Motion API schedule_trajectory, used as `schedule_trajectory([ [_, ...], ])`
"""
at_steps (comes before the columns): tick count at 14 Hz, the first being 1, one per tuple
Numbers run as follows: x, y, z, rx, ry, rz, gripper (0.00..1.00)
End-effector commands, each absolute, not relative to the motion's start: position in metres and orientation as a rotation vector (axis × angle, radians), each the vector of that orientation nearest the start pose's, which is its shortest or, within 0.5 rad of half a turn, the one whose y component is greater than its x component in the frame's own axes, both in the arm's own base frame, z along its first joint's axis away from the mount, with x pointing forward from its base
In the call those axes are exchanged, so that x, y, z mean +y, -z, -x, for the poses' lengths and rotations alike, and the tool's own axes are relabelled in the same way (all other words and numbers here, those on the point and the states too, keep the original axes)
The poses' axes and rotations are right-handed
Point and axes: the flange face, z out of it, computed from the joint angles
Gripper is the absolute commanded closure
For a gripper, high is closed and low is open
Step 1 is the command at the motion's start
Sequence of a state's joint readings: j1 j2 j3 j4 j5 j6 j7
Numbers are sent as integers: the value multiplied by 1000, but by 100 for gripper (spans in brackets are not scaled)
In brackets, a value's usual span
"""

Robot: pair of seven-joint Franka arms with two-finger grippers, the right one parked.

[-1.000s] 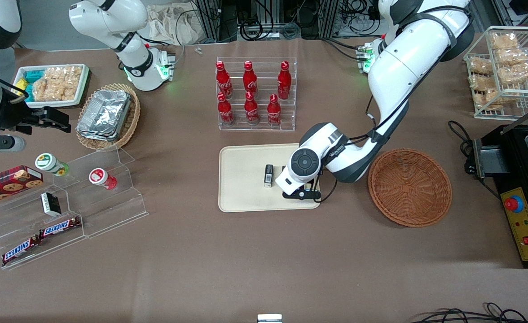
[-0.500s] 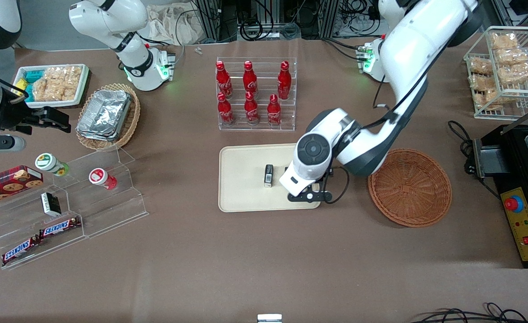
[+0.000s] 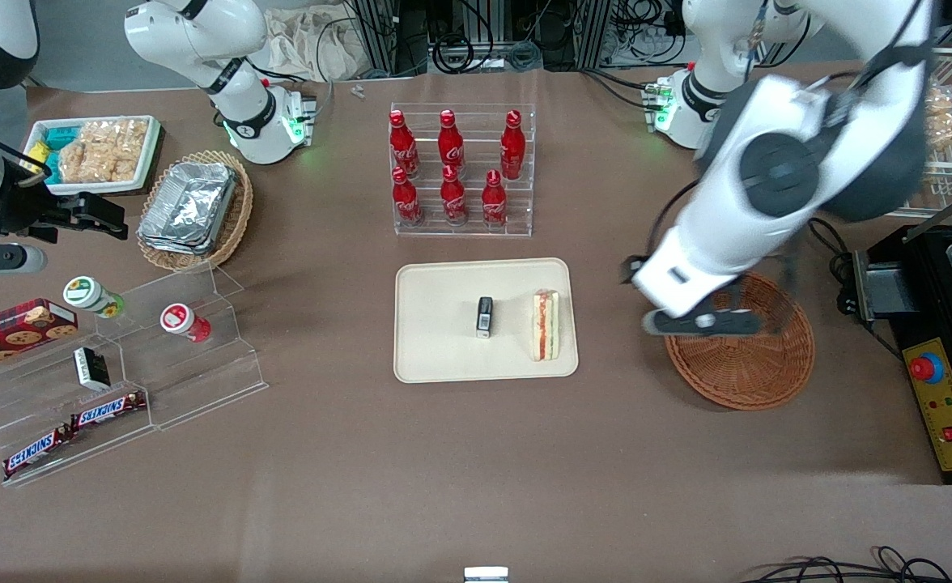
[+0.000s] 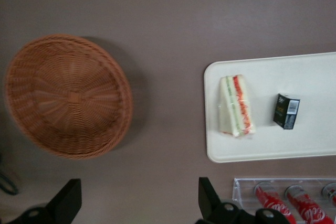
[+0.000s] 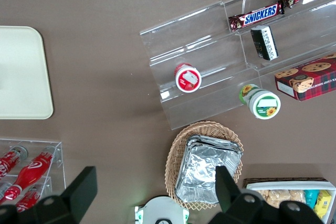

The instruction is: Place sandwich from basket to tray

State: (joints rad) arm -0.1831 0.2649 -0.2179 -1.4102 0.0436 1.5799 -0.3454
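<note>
A: One sandwich (image 3: 546, 325) is lying on the tray (image 3: 435, 356), at the edge toward the working arm's end of the table, with a small black box (image 3: 484, 316) just beside it and apart from it.

B: Which way is it pointing?

A: Its long axis is running from nearer the front camera to farther from it, parallel to the tray's short edge. The red and green filling is showing as stripes along that length. In the wrist view the narrow tip (image 4: 227, 79) is pointing toward the front camera.

B: And the gripper?

A: The gripper (image 3: 699, 321) is hanging high above the basket (image 3: 755, 364), over its rim nearest the tray. The jaws are standing wide apart, fingertips (image 4: 69, 192) holding nothing. The basket is sitting with nothing inside, well apart from the tray.
</note>
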Motion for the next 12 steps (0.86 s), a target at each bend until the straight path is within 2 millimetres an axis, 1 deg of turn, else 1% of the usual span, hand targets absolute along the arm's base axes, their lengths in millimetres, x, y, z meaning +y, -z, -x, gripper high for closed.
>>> schedule_trajectory([
  [1, -178, -585, -571, 108, -128, 3162, 0],
  [2, -161, -586, -571, 127, -129, 3157, 0],
  [3, -133, -590, -569, 154, -121, 3154, 0],
  [4, -99, -588, -568, 190, -115, 3152, 0],
  [6, -40, -575, -566, 275, -91, 3154, 0],
  [7, -18, -568, -561, 315, -86, 3155, 0],
  [8, -10, -565, -558, 345, -88, 3153, 0],
  [9, -10, -565, -561, 342, -100, 3152, 0],
  [11, -15, -562, -576, 357, -109, 3124, 0],
  [12, -17, -566, -582, 352, -95, 3116, 0],
])
